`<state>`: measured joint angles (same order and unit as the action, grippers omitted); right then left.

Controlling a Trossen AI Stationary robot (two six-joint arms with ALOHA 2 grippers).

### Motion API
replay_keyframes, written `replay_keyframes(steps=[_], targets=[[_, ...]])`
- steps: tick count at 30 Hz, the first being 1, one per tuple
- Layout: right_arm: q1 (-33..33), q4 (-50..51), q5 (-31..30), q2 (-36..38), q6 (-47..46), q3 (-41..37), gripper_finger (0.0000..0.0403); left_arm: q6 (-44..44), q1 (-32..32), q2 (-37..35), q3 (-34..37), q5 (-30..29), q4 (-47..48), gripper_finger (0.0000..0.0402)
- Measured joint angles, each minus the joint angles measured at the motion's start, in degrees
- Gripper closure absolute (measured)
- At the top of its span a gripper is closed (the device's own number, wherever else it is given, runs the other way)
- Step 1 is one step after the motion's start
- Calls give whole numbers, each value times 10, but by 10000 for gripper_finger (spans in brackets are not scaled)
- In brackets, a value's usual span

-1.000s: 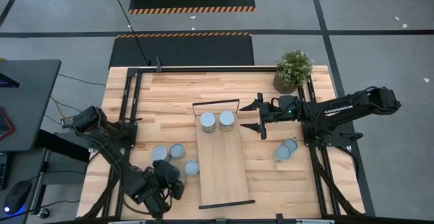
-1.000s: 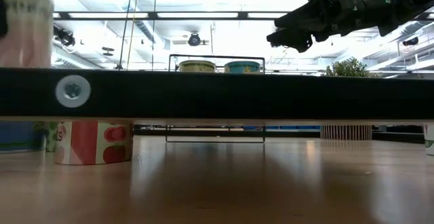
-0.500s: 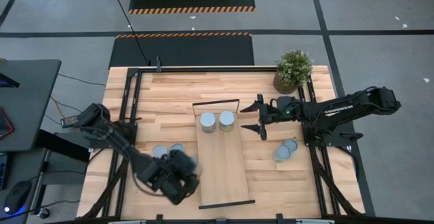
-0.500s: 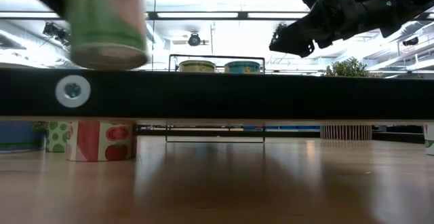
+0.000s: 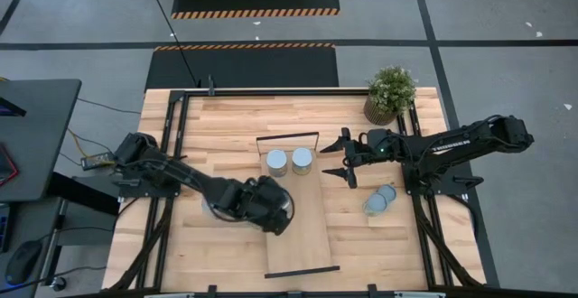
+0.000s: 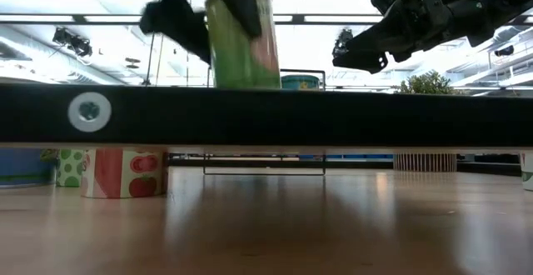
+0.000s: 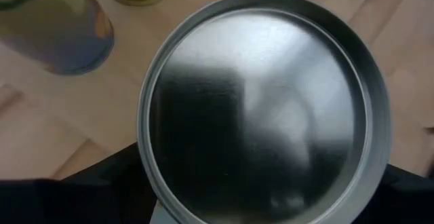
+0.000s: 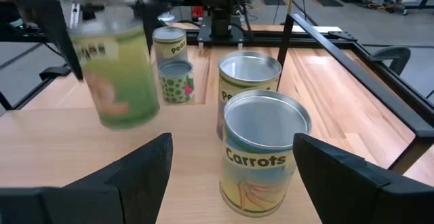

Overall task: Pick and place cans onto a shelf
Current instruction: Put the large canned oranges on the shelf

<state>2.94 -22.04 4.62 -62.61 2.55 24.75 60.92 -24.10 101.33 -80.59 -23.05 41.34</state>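
The can [image 6: 241, 37] I carry hangs in the air over the near left part of the shelf [image 5: 302, 230], clamped across its body in my left jaws [image 5: 266, 206], spread wide around it. I should set it down upright behind the two standing cans [image 5: 289, 162], leaving clearance. My right jaws [image 5: 341, 157] wait part-open and empty beside them.

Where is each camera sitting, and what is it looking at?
High view: above the table, looking straight down; both arms, the shelf and plant show.
Low view: at tabletop height, looking level across; the left gripper carries a can.
Left wrist view: on the left arm, looking at that can's top.
Right wrist view: on the right arm, past its fingers at the Carrots can.
Shared: the carried can shows in the low and right wrist views.
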Motion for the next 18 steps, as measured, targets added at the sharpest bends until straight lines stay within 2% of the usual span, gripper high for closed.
replay_keyframes(steps=[4,8,18], targets=[[-7,8,0,0,0,0,89,-40,25,23,0,34,-18,77],[-21,10,-2,0,0,0,89,-75,42,45,0,41,-25,73],[-49,8,-7,0,0,0,89,-154,71,61,1,96,-71,6]])
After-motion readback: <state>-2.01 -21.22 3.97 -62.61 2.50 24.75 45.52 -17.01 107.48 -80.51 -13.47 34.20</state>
